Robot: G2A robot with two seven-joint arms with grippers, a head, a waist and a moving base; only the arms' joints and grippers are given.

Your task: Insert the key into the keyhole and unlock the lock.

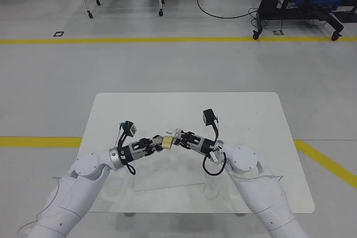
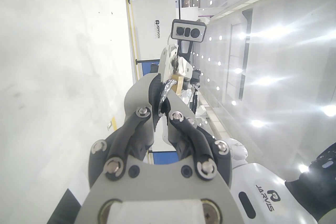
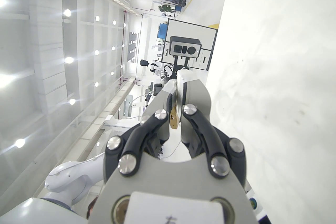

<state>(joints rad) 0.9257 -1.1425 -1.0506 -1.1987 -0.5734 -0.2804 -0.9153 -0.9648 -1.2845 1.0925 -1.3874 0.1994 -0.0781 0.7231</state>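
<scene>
Both arms meet above the middle of the white table (image 1: 244,113). My left gripper (image 1: 160,144) (image 2: 164,89) is shut on the silver shackle (image 2: 164,93) of a brass padlock (image 1: 166,142) (image 2: 179,83). The lock is held off the table. My right gripper (image 1: 178,140) (image 3: 178,91) faces it from the other side, shut on the key (image 3: 179,100); a small brown piece (image 3: 174,120) shows behind its fingers. The right gripper's white fingertips (image 2: 168,62) press against the lock's far end. The keyhole and the key's tip are hidden between them.
The table surface around both arms is bare and white. Yellow floor lines (image 1: 166,40) run beyond and beside the table. Wheeled stands (image 1: 297,18) are far off on the floor behind.
</scene>
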